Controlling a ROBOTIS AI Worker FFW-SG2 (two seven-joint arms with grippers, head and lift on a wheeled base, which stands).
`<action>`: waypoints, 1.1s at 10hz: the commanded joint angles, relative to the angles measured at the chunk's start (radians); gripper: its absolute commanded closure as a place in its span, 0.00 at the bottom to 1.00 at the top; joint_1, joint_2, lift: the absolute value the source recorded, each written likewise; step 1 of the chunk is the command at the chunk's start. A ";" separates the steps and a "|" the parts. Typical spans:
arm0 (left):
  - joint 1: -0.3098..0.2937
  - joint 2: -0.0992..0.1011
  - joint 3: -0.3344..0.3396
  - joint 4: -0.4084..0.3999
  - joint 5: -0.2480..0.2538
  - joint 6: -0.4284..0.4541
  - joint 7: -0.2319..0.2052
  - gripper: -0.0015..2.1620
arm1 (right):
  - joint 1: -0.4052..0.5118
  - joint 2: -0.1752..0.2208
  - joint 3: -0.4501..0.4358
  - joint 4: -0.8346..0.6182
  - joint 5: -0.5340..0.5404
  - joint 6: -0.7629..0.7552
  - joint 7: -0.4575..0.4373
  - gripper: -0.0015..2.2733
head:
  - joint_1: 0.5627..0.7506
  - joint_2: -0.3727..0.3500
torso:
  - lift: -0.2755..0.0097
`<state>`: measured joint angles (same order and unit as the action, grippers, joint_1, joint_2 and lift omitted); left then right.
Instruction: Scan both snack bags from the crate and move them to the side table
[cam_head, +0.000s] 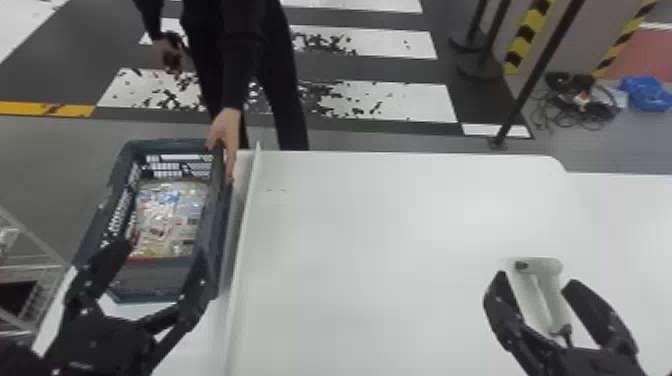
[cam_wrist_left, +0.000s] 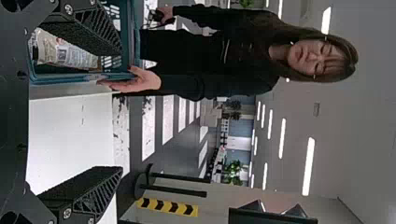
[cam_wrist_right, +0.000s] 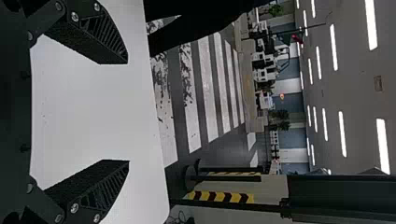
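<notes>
1. Snack bags (cam_head: 167, 215), shiny and crinkled with printed patches, lie inside the crate (cam_head: 150, 282), just beyond the left pincer (cam_head: 162, 250). From here I can't tell where one bag ends and the next begins.
2. That pincer is spread wide, its two flat black fingers at the crate's near end with nothing between their tips. In its wrist view the fingers look ribbed at the sides and rough-faced.
3. Over on the right, the other pincer (cam_head: 536, 279) is spread too. From the head view, a smooth, pale scanner (cam_head: 542, 290) with a rounded head and slim handle appears between its fingers; whether they touch it, I can't say.
4. The crate is dark blue-grey, with latticed walls and a thick rim, where a person's hand (cam_head: 225, 135) rests.
5. Beside it stretches the smooth white desk (cam_head: 390, 225), with a thin raised edge on the crate's side.
6. Beyond, flaking white stripes (cam_head: 385, 100) cross the dark floor.
</notes>
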<state>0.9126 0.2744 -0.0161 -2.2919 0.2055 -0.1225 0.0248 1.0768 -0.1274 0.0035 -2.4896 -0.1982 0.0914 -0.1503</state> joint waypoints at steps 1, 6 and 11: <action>0.000 0.000 0.002 0.000 0.000 0.014 -0.002 0.06 | 0.000 -0.001 0.001 0.000 0.000 0.000 0.000 0.08 | 0.70 0.45 | 0.86; -0.043 -0.012 0.039 0.002 0.032 0.159 -0.028 0.06 | -0.002 -0.001 0.003 0.005 -0.001 0.015 0.000 0.08 | 0.70 0.46 | 0.86; -0.172 -0.060 0.131 -0.005 0.086 0.392 -0.026 0.06 | -0.005 -0.017 0.010 0.000 0.000 0.031 0.005 0.08 | 0.70 0.55 | 0.86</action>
<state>0.7607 0.2213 0.0997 -2.2963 0.2804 0.2258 -0.0019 1.0739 -0.1391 0.0126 -2.4887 -0.1979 0.1181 -0.1457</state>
